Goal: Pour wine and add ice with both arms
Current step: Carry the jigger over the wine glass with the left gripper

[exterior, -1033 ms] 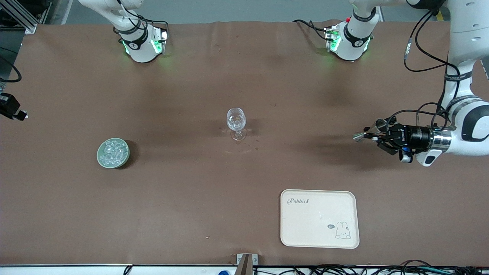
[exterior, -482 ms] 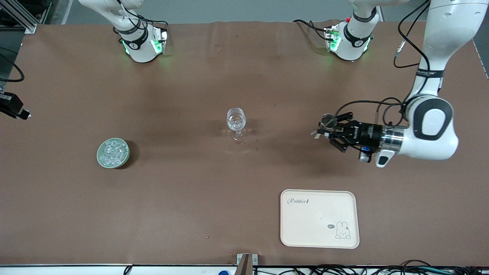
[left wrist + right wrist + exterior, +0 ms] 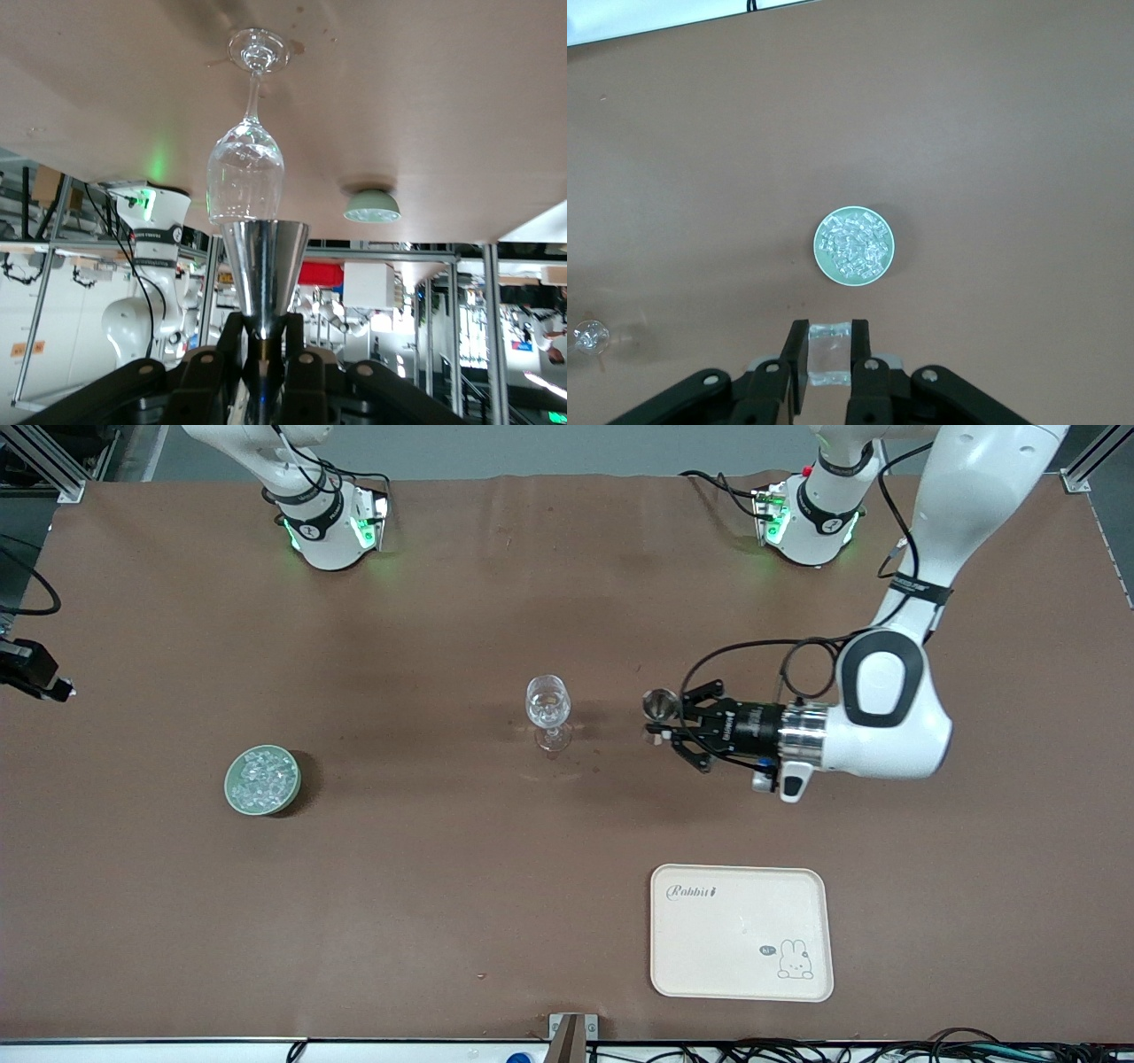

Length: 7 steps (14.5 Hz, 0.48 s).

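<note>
The left end effector hangs level above the brown surface, right of centre in the front view, its fingers clamped together on the narrow base of a small steel cone-shaped measuring cup. The cup's mouth faces upward, to the right of the clear stemmed wine glass at the middle of the frame. They are near each other but apart. The left wrist view lines the cone up directly with the glass's bowl. Holding the cup by its base, on a line with the glass, looks meant to bring its rim to the glass for tipping. Whether the cup holds liquid cannot be seen.

The ice, a heap of small glassy chunks, fills a round pale-green bowl in the lower part of the front view, toward the right arm's end of the surface and nearer the camera than the glass.

The right end effector waits high over that bowl, its fingers pressed on a clear glassy piece. Whether that piece is ice or a tool is unclear.

A cream rectangular tray with a rabbit drawing lies low in the frame.
</note>
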Tool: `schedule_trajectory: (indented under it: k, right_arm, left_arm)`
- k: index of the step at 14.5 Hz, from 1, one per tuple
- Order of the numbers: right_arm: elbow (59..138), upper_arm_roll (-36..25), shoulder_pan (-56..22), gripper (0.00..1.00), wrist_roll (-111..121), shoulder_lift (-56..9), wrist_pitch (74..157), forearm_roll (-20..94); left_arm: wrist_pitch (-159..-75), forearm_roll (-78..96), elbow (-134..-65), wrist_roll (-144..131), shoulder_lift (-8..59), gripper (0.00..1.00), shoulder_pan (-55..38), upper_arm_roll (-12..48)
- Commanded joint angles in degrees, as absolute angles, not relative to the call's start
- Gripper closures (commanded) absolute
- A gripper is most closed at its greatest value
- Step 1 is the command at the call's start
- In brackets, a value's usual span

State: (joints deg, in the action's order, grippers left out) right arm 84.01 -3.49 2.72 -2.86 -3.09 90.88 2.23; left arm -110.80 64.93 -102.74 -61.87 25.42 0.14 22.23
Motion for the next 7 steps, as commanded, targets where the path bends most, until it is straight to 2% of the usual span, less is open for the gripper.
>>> schedule_trajectory:
  k: [1, 7]
  right_arm:
    - [86.7, -3.6, 2.5, 0.98, -2.5, -0.8, 91.2, 2.5]
    - [86.7, -3.7, 2.5, 0.98, -2.5, -0.8, 91.1, 2.4]
  left_arm:
    - [-115.3, 61.8, -103.1, -63.2, 25.6, 0.99, 0.8, 26.3]
    - [-121.5, 54.1, -103.4, -63.6, 27.4, 0.99, 0.0, 31.6]
